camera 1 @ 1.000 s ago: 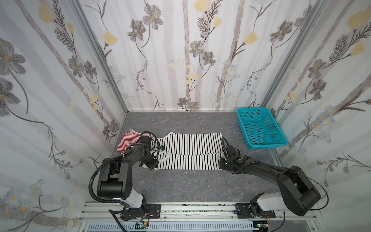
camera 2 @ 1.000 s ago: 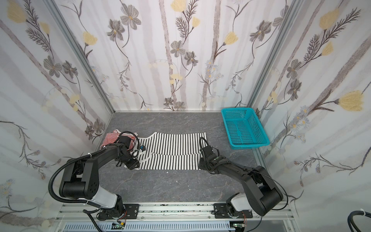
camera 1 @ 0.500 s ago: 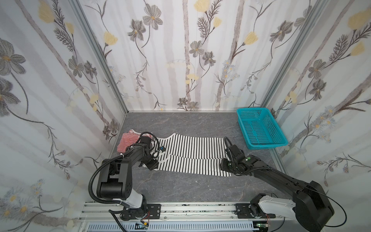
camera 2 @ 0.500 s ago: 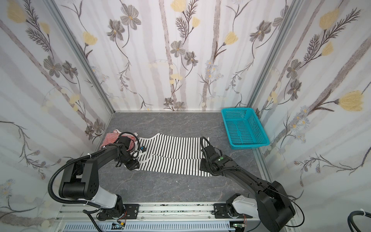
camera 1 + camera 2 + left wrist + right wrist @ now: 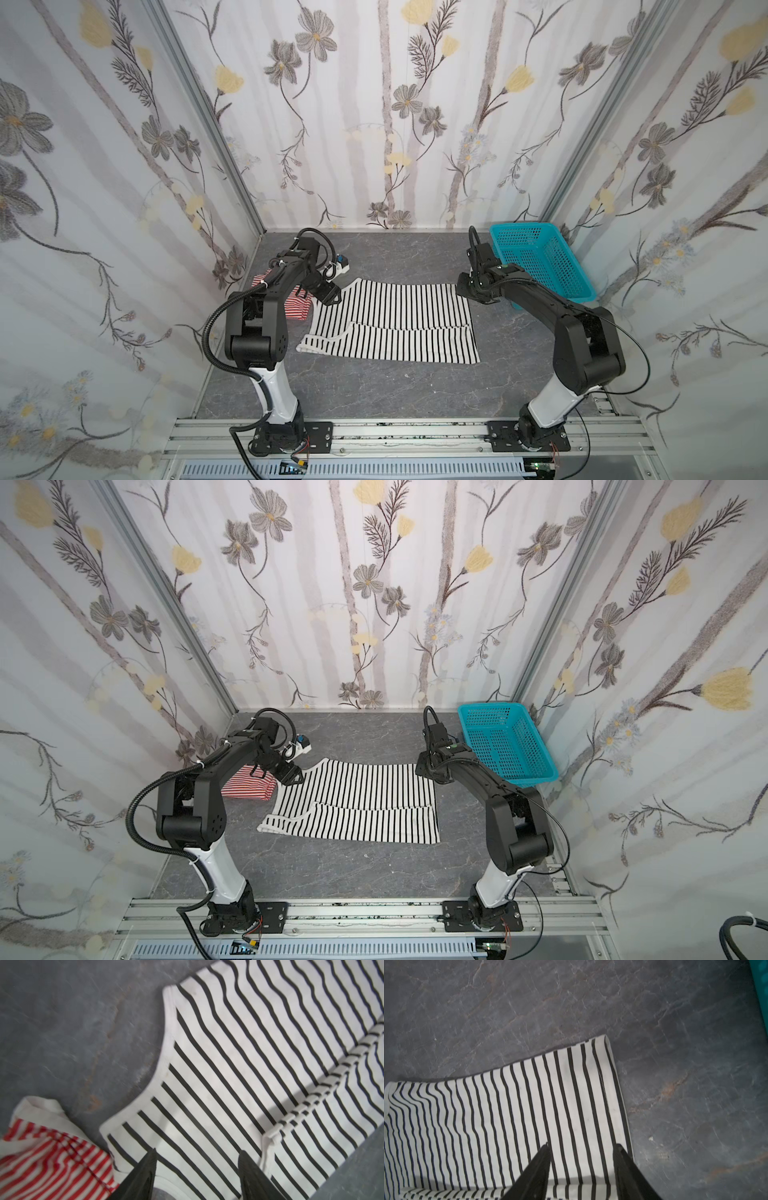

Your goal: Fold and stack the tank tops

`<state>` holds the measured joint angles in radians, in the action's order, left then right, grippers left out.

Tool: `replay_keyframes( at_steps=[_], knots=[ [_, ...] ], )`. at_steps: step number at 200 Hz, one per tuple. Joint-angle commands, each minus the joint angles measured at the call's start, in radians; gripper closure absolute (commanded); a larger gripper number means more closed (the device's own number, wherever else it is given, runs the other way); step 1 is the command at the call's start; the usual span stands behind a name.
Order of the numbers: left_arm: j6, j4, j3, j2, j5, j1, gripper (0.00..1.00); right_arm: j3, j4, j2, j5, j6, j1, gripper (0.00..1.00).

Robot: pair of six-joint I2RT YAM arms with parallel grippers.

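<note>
The black-and-white tank top (image 5: 390, 328) lies flat mid-table in both top views, with one layer's edge running across its near part. My left gripper (image 5: 328, 295) hangs over its far left corner, by the armhole. In the left wrist view that gripper (image 5: 197, 1150) is open, and flat striped cloth shows between the fingers. My right gripper (image 5: 467, 289) hovers over the far right corner, and in the right wrist view it (image 5: 581, 1144) is open above the cloth too. The red-and-white tank top (image 5: 297, 305) lies bunched to the left, partly hidden by my left arm.
A teal basket (image 5: 540, 262) stands at the back right, close behind my right arm. The grey stone-patterned table (image 5: 374, 395) is walled by flowered panels on three sides. An aluminium rail runs along the front edge.
Both grippers have moved from the near edge of the black-and-white top to its far corners. The top now lies spread wider toward the front. The left jaws stand wider apart.
</note>
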<state>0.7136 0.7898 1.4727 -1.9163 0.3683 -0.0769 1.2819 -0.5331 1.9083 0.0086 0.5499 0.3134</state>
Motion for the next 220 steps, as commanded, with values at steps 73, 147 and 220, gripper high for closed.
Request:
replay_keyframes(
  at_steps=[73,147,220],
  knots=[
    [-0.15,0.012,0.309,-0.288,0.038,-0.093,0.35,0.202,0.001,0.258,-0.01,-0.039,-0.072,0.52],
    [-0.195,0.012,0.379,-0.357,0.073,-0.105,0.34,0.338,-0.042,0.383,-0.01,-0.056,-0.097,0.62],
    [-0.204,0.011,0.379,-0.351,0.082,-0.106,0.34,0.373,-0.102,0.405,-0.008,-0.091,-0.097,0.7]
  ],
)
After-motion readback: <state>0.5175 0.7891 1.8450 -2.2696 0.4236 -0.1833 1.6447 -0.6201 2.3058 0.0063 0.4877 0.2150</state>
